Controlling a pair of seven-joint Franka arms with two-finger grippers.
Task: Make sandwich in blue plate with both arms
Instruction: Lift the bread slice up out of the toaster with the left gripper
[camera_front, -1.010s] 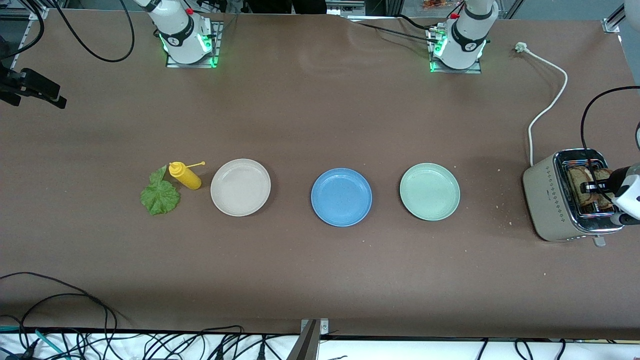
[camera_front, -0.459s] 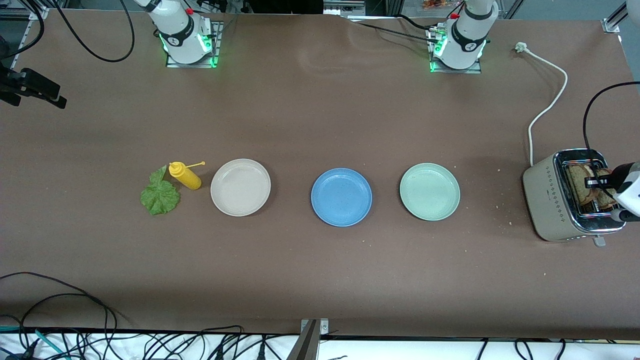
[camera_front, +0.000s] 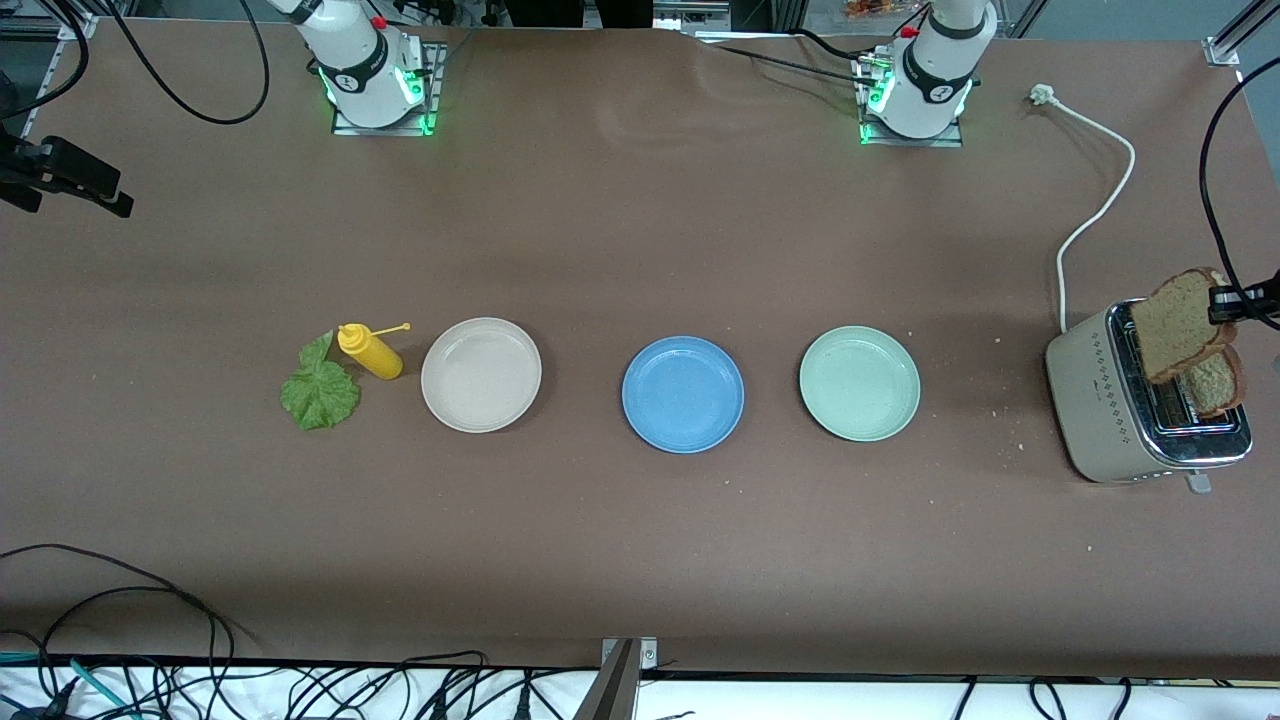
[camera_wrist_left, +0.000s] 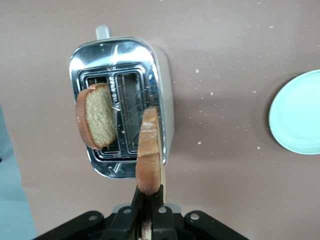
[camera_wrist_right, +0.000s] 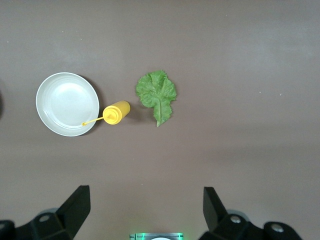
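Worktop (camera_front: 640, 230), row from the right arm's end: lettuce leaf (camera_front: 319, 389), yellow bottle (camera_front: 371, 351), beige plate (camera_front: 481, 375), blue plate (camera_front: 683, 394), green plate (camera_front: 859, 383), toaster (camera_front: 1110, 405). Right claw (camera_wrist_right: 145, 207) hangs with fingers apart above leaf and bottle. Left claw (camera_wrist_left: 148, 209) is clamped on a bread slice (camera_front: 1178, 322) over the toaster, well apart from the blue plate; a second slice (camera_front: 1215, 382) sits in its slot.

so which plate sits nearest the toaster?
The green plate, at the left arm's end of the row; the blue plate is in the middle, the white plate by the mustard.
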